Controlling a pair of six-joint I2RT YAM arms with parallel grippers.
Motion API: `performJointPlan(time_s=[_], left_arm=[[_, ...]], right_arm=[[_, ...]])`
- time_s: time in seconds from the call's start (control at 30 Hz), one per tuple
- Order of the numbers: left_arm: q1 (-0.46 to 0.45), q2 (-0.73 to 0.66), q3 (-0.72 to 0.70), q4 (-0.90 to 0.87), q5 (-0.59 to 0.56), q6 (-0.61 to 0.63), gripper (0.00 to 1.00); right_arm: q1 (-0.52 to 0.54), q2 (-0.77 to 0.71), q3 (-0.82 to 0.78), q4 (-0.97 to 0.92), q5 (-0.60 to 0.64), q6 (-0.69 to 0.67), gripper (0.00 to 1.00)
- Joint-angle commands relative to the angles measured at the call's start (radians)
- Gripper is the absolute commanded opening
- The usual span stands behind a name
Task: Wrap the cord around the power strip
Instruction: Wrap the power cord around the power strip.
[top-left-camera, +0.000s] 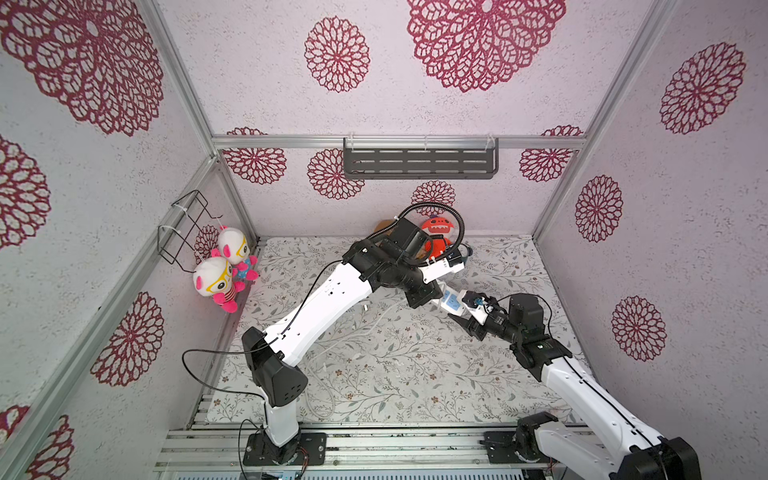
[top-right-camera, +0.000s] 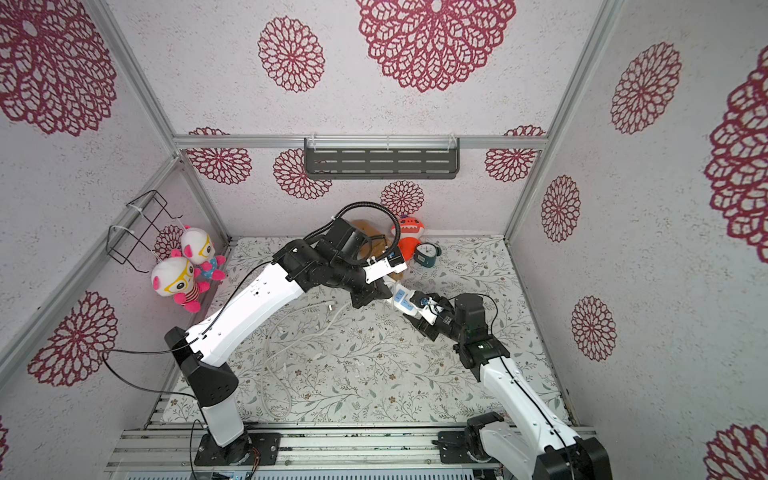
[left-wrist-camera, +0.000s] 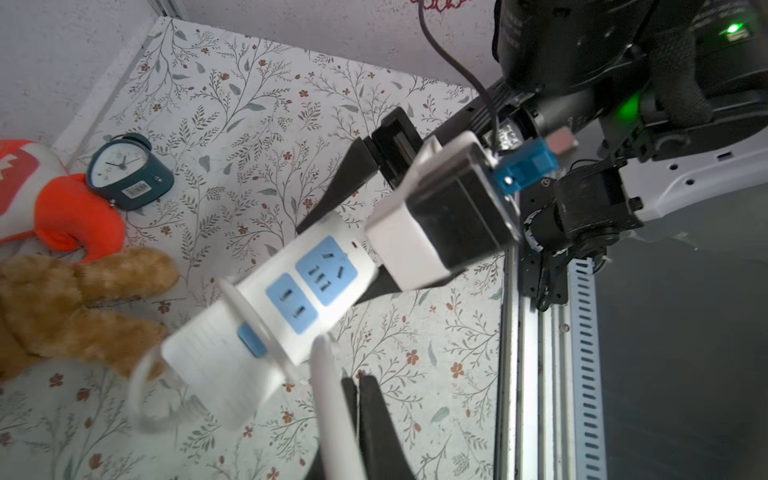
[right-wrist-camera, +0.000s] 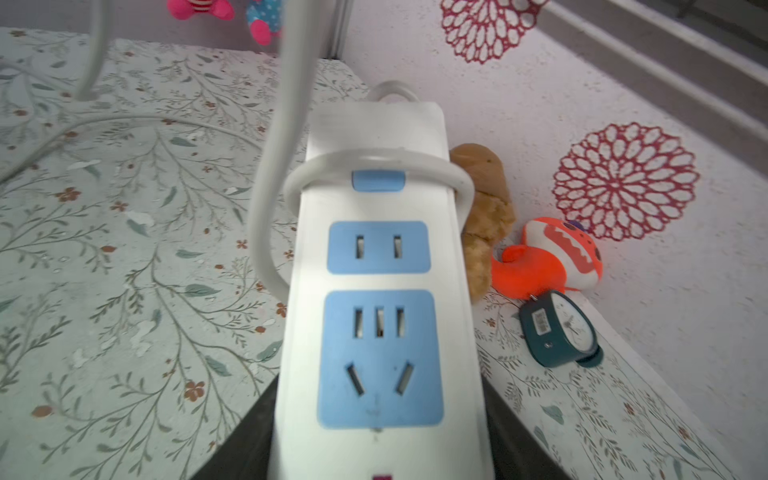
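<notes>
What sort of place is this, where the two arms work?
Probably a robot test booth dressed as a home: silver aluminium frame bars, panel walls papered with red flowers, and white arms bolted to a slotted metal base rail.

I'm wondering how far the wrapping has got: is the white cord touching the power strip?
Touching. The right wrist view shows a loop of the cord lying across the face of the power strip and curving round both long edges.
</notes>
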Motion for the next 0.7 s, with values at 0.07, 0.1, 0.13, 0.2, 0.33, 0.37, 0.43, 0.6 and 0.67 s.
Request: performJointPlan(time_s=[0.07,0.1,0.13,0.2,0.33,0.37,0.43,0.6,0.67], left_arm=[[0.043,0.039,0.102,-0.084,-0.041,0.088,0.0],[0.054,0.037,0.096,-0.078,-0.032,0.089,0.01],[0.064,0.038,0.095,-0.077,-0.02,0.087,0.01],[0.082,0.045,0.092,-0.078,0.004,0.085,0.03],[0.118,0.065,0.076,-0.077,0.036,0.078,0.07],[0.128,0.067,0.065,-0.064,0.051,0.07,0.08],[0.142,0.065,0.034,-0.04,0.102,0.058,0.11],[0.152,0.067,-0.019,-0.009,0.178,0.047,0.18],[0.163,0.065,-0.037,0.005,0.213,0.037,0.23]], right_arm=[[0.073,-0.006,0.021,-0.151,-0.248,-0.169,0.26],[0.09,-0.006,0.016,-0.142,-0.283,-0.167,0.27],[0.107,-0.009,0.005,-0.112,-0.305,-0.152,0.28],[0.136,-0.017,-0.008,-0.063,-0.33,-0.126,0.28],[0.162,-0.051,-0.02,0.04,-0.37,-0.057,0.29],[0.164,-0.066,-0.026,0.086,-0.38,-0.023,0.29],[0.172,-0.091,-0.041,0.201,-0.389,0.056,0.29],[0.227,-0.13,-0.012,0.261,-0.344,0.093,0.28],[0.23,-0.143,-0.027,0.321,-0.344,0.125,0.28]])
